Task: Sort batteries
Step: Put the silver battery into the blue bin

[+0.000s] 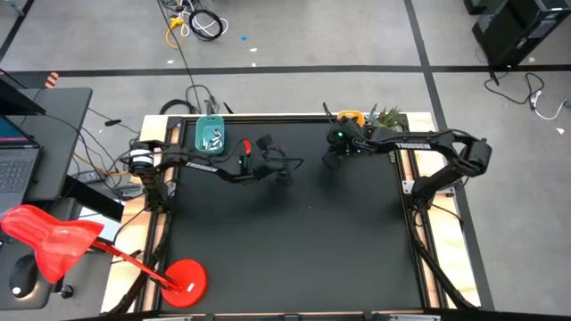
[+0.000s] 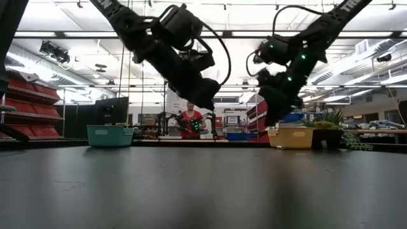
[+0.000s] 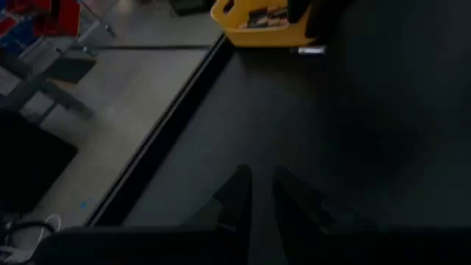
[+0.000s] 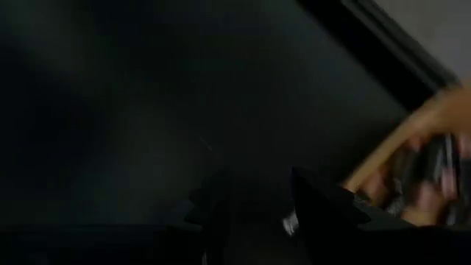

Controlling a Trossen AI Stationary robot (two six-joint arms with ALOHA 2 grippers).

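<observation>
- I count two dark arms over the table [image 1: 294, 259], so two grippers: the left gripper [image 1: 287, 171] and the right gripper [image 1: 334, 159].
- I see two small trays at the far edge: one teal tray [image 1: 211, 133] and one yellow tray [image 1: 350, 117].
- Batteries: I make out one loose battery [image 3: 310, 50] on the mat just beside the yellow tray; several pale ones lie in the teal tray, too small for me to count.
- One potted plant [image 1: 390, 116].
- One person [image 2: 191, 120] in red, far behind.

We see the teal tray [image 1: 211, 135] at the table's [image 1: 294, 259] far left, the yellow tray [image 1: 351, 117] far right, batteries [image 1: 212, 138] inside the former.
</observation>
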